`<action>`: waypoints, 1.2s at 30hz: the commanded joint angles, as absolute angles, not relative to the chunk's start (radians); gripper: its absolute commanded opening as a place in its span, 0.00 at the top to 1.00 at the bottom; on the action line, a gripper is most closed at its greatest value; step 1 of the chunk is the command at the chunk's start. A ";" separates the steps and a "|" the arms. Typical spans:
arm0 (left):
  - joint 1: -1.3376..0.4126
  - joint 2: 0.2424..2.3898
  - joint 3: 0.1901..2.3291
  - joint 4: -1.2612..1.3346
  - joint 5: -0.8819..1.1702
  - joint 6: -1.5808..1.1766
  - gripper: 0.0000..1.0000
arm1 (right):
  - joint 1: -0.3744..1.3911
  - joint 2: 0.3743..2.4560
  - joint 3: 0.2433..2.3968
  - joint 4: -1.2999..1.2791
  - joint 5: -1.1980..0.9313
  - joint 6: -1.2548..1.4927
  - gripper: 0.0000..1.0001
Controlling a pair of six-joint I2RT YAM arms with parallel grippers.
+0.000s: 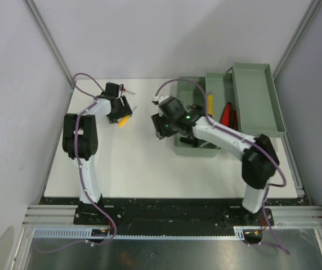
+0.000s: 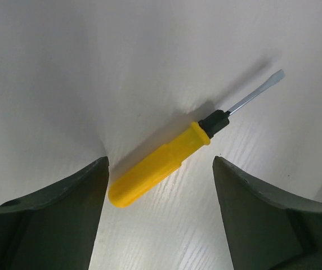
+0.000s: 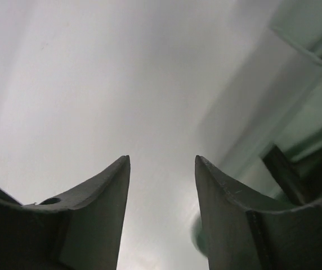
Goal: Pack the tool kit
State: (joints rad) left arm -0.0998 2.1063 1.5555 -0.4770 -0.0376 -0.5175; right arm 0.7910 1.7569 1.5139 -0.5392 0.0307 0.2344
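A yellow-handled flat screwdriver (image 2: 158, 166) lies on the white table, blade pointing up-right in the left wrist view. It also shows in the top view (image 1: 125, 120). My left gripper (image 2: 161, 160) is open just above it, the handle's butt end lying between the fingers, nearer the left one. In the top view the left gripper (image 1: 121, 111) is at the table's back left. The grey-green toolbox (image 1: 197, 147) stands open at the back right with its lid (image 1: 256, 98) tipped back. My right gripper (image 3: 162, 158) is open and empty over the table by the box's left wall (image 3: 296, 84).
Inside the box lie a yellow-handled tool (image 1: 210, 104) and red-handled tools (image 1: 227, 115). The right arm's wrist (image 1: 172, 115) hangs over the box's left edge. Grey walls close in the table at the left, back and right.
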 commanded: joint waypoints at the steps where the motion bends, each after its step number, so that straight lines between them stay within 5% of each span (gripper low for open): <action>1: -0.153 2.042 1.544 -0.467 -0.037 -0.395 0.20 | 0.836 1.883 1.644 -0.519 0.079 0.264 0.48; 12: -0.225 2.057 1.521 -0.463 -0.058 -0.292 0.55 | 0.863 1.857 1.606 -0.489 0.079 0.347 0.50; 19: -0.262 1.984 1.422 -0.465 -0.057 -0.296 0.94 | 0.864 1.766 1.523 -0.485 0.100 0.379 0.50; 22: -0.280 1.937 1.361 -0.469 -0.042 -0.323 0.99 | 0.865 1.754 1.510 -0.491 0.113 0.383 0.50; 28: -0.349 1.801 1.201 -0.483 -0.027 -0.434 0.99 | 0.866 1.753 1.504 -0.494 0.142 0.395 0.50; 31: -0.373 1.735 1.127 -0.485 -0.021 -0.499 0.91 | 0.867 1.751 1.498 -0.495 0.159 0.414 0.49; 36: -0.382 1.669 1.096 -0.483 -0.008 -0.536 0.44 | 0.865 1.746 1.487 -0.474 0.167 0.423 0.49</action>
State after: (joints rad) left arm -0.3817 1.7535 1.0996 -0.4965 -0.0181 -0.4683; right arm 0.8612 1.7817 1.4918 -0.5091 0.1318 0.4000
